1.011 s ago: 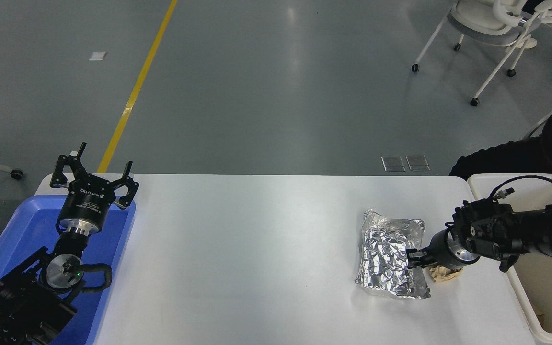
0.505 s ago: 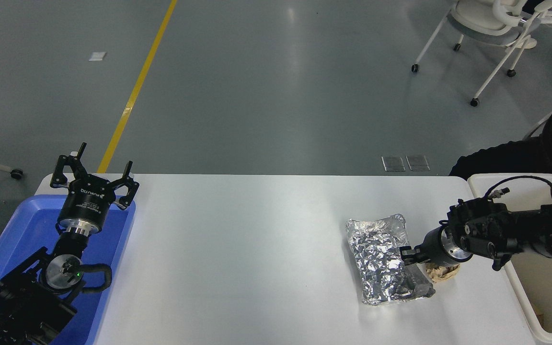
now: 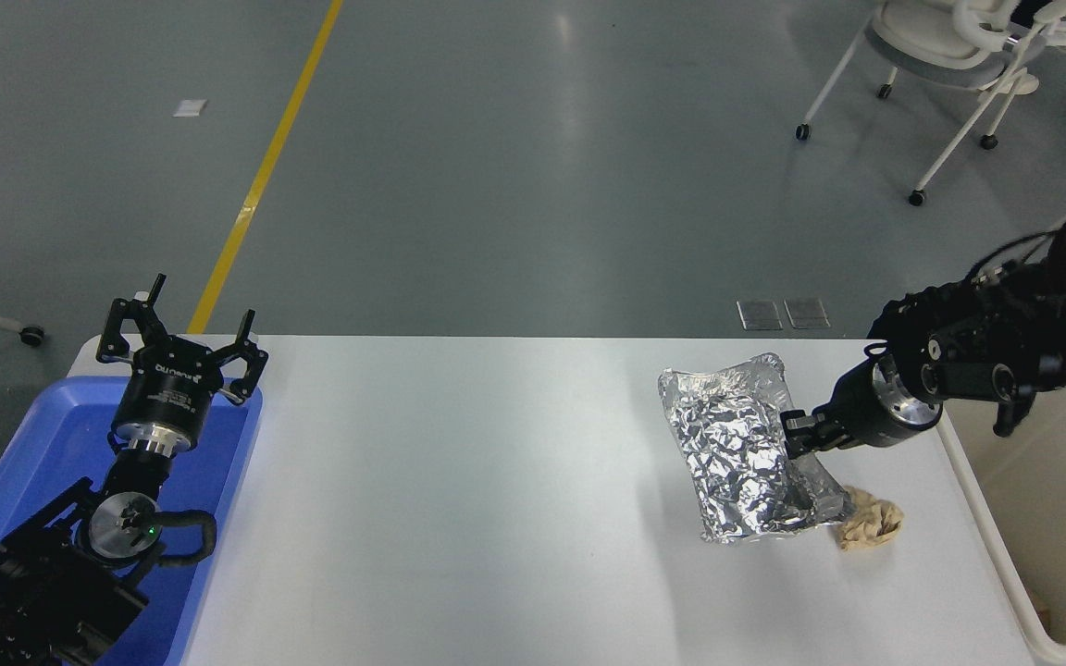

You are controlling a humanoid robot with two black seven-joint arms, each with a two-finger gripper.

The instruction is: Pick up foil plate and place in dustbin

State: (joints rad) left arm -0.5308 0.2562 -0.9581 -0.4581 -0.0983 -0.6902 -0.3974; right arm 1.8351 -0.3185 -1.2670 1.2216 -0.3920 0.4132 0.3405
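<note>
White bench (image 3: pixel 496 481) is bearing little: my right pincer (image 3: pixel 797 435) is pinching the foil plate (image 3: pixel 741 458), lifting; next, swinging toward the dustbin (image 3: pixel 1033 518) at three o'clock.

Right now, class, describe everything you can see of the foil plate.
The foil plate is crinkled, shiny silver foil, roughly rectangular with rounded raised edges. The right hand grips its right edge, holding it tilted above the white table. Its lower right corner sits beside a crumpled tan paper ball; contact there is unclear.
</note>
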